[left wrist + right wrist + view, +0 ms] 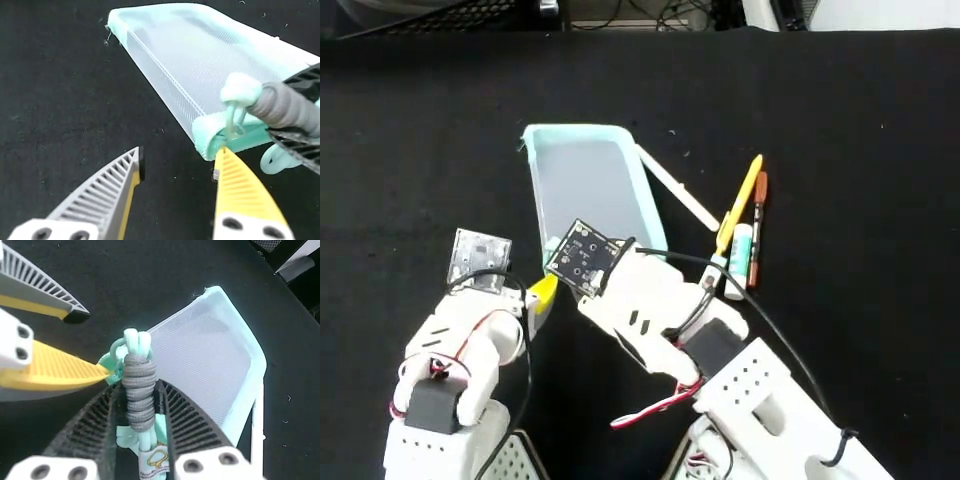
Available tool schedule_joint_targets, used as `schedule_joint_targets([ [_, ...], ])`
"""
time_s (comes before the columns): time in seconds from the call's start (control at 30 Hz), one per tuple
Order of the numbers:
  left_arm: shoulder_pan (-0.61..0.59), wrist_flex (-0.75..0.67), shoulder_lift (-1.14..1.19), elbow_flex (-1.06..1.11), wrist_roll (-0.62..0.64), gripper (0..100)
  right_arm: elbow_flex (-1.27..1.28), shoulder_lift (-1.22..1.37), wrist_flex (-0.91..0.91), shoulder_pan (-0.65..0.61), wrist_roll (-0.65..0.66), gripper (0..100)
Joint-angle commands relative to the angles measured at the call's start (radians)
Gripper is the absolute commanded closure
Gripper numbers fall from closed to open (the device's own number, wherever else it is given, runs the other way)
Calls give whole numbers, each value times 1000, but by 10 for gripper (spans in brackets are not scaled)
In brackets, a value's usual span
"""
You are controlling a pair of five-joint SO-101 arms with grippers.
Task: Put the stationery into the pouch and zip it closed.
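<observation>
Table: black cloth table (pixel 420 130) across the whole high view, both arms coming in from the bottom edge.
Pouch: there it is, the pale mint mesh pouch (pixel 585 185), lying flat at the centre of the high view, its long side running from upper left down towards the arms. Whether the zip is open or closed, I cannot tell.
Zipper pull: a grey-wrapped cord pull (pixel 137 370) with mint loops at the pouch's lower end, standing up at the middle of the right wrist view.
Right gripper: the right gripper (pixel 139 390) has its black ribbed fingers clamped narrow on that zipper pull, one on each side of the grey wrapping.
Left gripper: the left gripper (pixel 180 155) is spread wide and holding nothing. Its yellow finger (pixel 240 190) has its tip right up against the pouch's near corner by the pull, and the other finger sits apart over bare cloth.
Stationery: all outside the pouch, right of centre in the high view. A white stick (pixel 677 187) lies slanted just beside the pouch's right edge. Further right, a yellow pen (pixel 740 200) and an orange pen (pixel 757 225) lie side by side, with a white tube (pixel 740 260) at their lower ends.
</observation>
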Motion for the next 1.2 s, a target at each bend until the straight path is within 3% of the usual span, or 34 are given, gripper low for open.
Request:
schedule_joint_targets([
  [0.0,-15,-35,-5,-8,-12,762,-5,-1,-17,15,0,987],
  [0.13,-74,-69,-5,-10,-12,789,-4,-1,-15,15,0,987],
  [0.43,-79,-69,-5,-15,-12,792,8,1,-15,15,0,987],
  [0.63,-74,-112,-5,-7,-17,977,12,1,-15,15,0,987],
  [0.8,-74,-120,-5,2,-29,971,22,-1,-15,34,0,987],
  [1.0,-82,-120,-5,1,-31,971,13,-2,-20,157,0,987],
  [1.17,-74,-115,-5,-4,-28,959,13,-2,-17,107,0,987],
])
